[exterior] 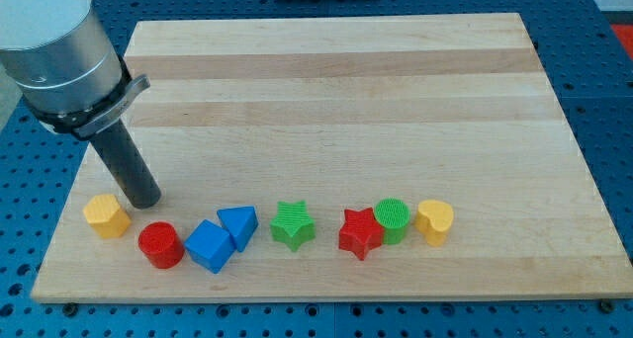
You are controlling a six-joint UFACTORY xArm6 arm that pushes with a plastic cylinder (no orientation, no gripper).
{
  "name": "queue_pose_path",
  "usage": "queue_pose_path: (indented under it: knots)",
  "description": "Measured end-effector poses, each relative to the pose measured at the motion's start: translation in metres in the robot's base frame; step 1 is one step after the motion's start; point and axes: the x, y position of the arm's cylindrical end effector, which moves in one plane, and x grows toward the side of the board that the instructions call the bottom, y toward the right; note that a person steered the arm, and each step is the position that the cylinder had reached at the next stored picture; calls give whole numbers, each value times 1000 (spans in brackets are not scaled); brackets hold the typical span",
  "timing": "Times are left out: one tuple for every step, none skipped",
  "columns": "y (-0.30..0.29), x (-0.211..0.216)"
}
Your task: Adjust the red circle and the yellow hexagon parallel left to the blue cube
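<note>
The red circle (160, 244) lies near the board's bottom left. The yellow hexagon (106, 215) lies to its upper left, close to the board's left edge. The blue cube (210, 245) sits just right of the red circle, almost touching it. My tip (145, 200) rests on the board just right of the yellow hexagon and above the red circle, a small gap from both.
A blue triangle (238, 224) touches the blue cube's upper right. Further right along the bottom lie a green star (293, 224), a red star (360, 233), a green circle (393, 219) and a yellow heart (434, 221). The wooden board (336, 91) sits on a blue perforated table.
</note>
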Motion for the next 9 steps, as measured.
queue_pose_path:
  knots:
    - [-13, 0]
    - [-18, 0]
    - [-19, 0]
    - [-19, 0]
    - [-19, 10]
    - [-19, 14]
    - [-19, 13]
    - [-19, 0]
    - [-24, -2]
